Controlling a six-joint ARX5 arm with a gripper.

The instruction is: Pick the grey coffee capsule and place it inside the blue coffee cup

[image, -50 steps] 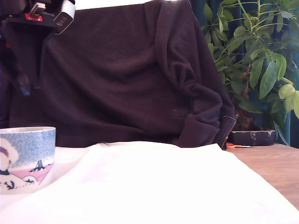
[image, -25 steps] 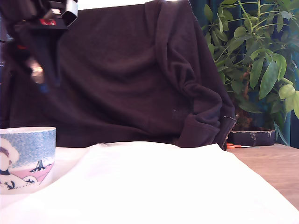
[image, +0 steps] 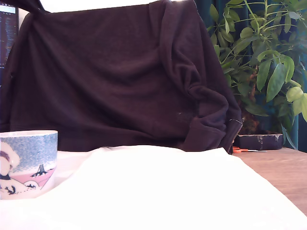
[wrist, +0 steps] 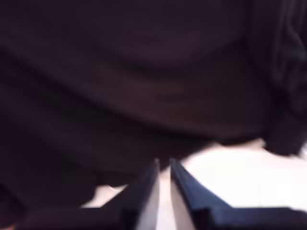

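The blue coffee cup [image: 26, 163] stands on the white cloth at the exterior view's left edge, a wide mug with a white rim, a speckled blue band and a pink and white cartoon. Its inside is hidden from this low angle. The grey coffee capsule shows in neither view. My gripper [wrist: 164, 166] appears in the blurred wrist view, its two dark fingertips [wrist: 149, 179] almost touching with nothing between them, facing a dark garment above the cloth. The gripper is almost out of the exterior view, its fingertips still showing at the top left.
A dark brown garment [image: 124, 76] hangs across the back, behind the white cloth [image: 163, 191]. A leafy green plant [image: 264, 62] stands at the exterior view's right, above a wooden tabletop [image: 283, 172]. A dark screen [image: 7, 33] sits at the upper left.
The arm, seen at the exterior view's upper left above the cup in both earlier frames, has risen almost out of that view. The cup has not moved.
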